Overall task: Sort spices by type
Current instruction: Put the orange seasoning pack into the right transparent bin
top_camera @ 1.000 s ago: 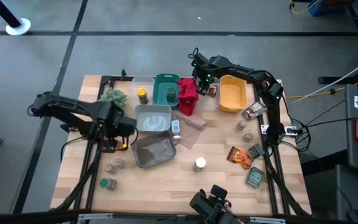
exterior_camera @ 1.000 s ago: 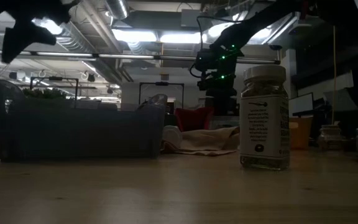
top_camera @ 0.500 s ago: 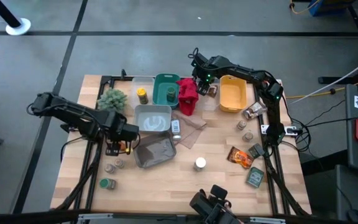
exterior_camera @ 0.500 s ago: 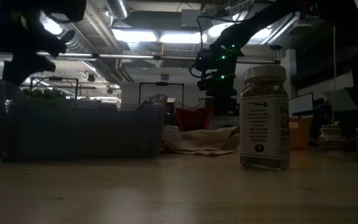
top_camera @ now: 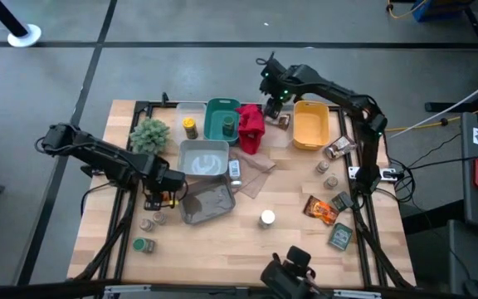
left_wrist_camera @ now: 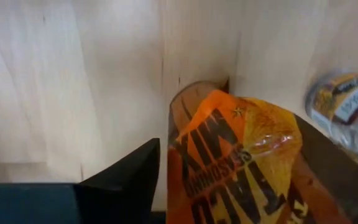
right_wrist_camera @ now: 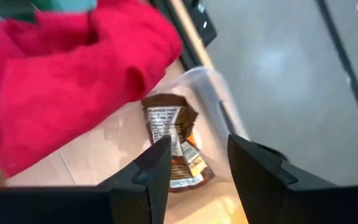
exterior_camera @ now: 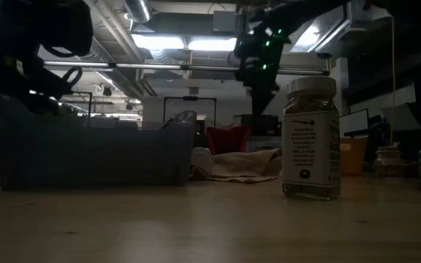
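Both arms over the spice table; I am closing on an orange packet on the left, holding nothing on the right.

From the high view I see my left gripper (top_camera: pixel 166 198) low beside the grey tray (top_camera: pixel 207 203), but only the left wrist view shows its fingers (left_wrist_camera: pixel 126 177) still open around an orange spice packet (left_wrist_camera: pixel 238 162) on the wood, a clear jar (left_wrist_camera: pixel 347 115) nearby. My right gripper (top_camera: pixel 274 106) hangs over the table's far edge beside the red cloth (top_camera: pixel 251 126); the right wrist view alone shows its fingers (right_wrist_camera: pixel 151 171) spread above a brown packet (right_wrist_camera: pixel 174 140) in a clear tub. The low view adds a white-lidded jar (exterior_camera: pixel 310 137) standing upright. Other jars (top_camera: pixel 148 221) and packets (top_camera: pixel 322 209) lie scattered.
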Tool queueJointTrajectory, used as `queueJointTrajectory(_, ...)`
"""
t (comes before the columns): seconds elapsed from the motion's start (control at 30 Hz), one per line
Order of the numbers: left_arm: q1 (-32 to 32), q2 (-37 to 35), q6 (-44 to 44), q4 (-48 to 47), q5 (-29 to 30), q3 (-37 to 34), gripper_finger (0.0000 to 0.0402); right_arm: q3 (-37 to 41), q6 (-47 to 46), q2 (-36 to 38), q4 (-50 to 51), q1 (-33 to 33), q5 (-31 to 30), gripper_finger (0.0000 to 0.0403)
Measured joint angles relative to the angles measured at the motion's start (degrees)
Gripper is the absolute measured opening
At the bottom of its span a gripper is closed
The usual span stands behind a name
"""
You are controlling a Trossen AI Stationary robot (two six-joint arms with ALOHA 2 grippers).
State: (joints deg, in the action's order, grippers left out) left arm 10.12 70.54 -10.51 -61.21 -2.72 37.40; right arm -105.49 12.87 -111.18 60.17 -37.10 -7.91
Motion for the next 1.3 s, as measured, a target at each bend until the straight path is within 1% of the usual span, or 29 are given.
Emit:
queueJointTrajectory(0.1, -0.01, 0.00, -1.28, 1.09, 0.00, -0.21, 0.0177, -0.02, 0.04, 3.57, 0.62, -0.02, 0.01, 0.0158)
queueJointTrajectory(0.23, -0.01, 0.00, -3.79, 1.03, -0.26, -0.21, 0.0107, -0.02, -0.26, 7.97, 2.57, -0.02, 0.00, 0.0158)
queueJointTrajectory(0.37, -0.05, 0.00, -5.04, 0.72, -4.06, -0.19, 0.0034, 0.49, -0.65, 11.93, 4.77, 0.00, 0.01, 0.0158)
queueJointTrajectory(0.43, -0.04, 0.00, -5.81, -0.52, -6.26, 0.42, 0.0015, 1.63, -1.06, 13.74, 5.76, 0.00, 0.00, 0.0158)
queueJointTrajectory(0.5, -0.04, 0.00, -6.92, -1.39, -7.43, 1.72, 0.0015, 3.28, -2.00, 15.53, 6.09, 0.00, 0.01, 0.0158)
queueJointTrajectory(0.6, -0.05, 0.00, -7.30, -3.63, -7.58, 4.73, 0.0024, 6.41, -2.68, 18.45, 5.94, 0.00, 0.03, 0.0158)
queueJointTrajectory(0.7, -0.39, 0.00, -6.87, -7.27, -7.63, 9.09, 0.0016, 10.02, -4.37, 21.27, 5.15, 0.02, 0.01, 0.0158)
queueJointTrajectory(0.9, -2.78, 0.00, -7.01, -16.73, -8.08, 21.58, 0.0012, 19.00, -6.14, 26.31, 0.30, 0.02, 0.08, 0.0158)
queueJointTrajectory(1.0, -4.51, -0.01, -6.73, -17.59, -7.70, 28.72, 0.0014, 23.71, -7.23, 27.93, -3.97, 0.02, 0.89, 0.0158)
queueJointTrajectory(1.07, -6.02, -0.02, -5.72, -16.80, -5.94, 32.99, 0.0015, 26.61, -7.32, 28.40, -7.54, 0.02, 3.03, 0.0158)
queueJointTrajectory(1.17, -8.78, -0.04, -3.97, -12.16, -2.53, 37.37, 0.0016, 30.67, -7.35, 28.44, -13.62, 0.02, 7.16, 0.0158)
queueJointTrajectory(1.3, -13.27, -0.04, 1.19, -0.82, -0.46, 39.35, 0.0017, 35.38, -7.36, 28.44, -20.76, 0.99, 12.25, 0.0158)
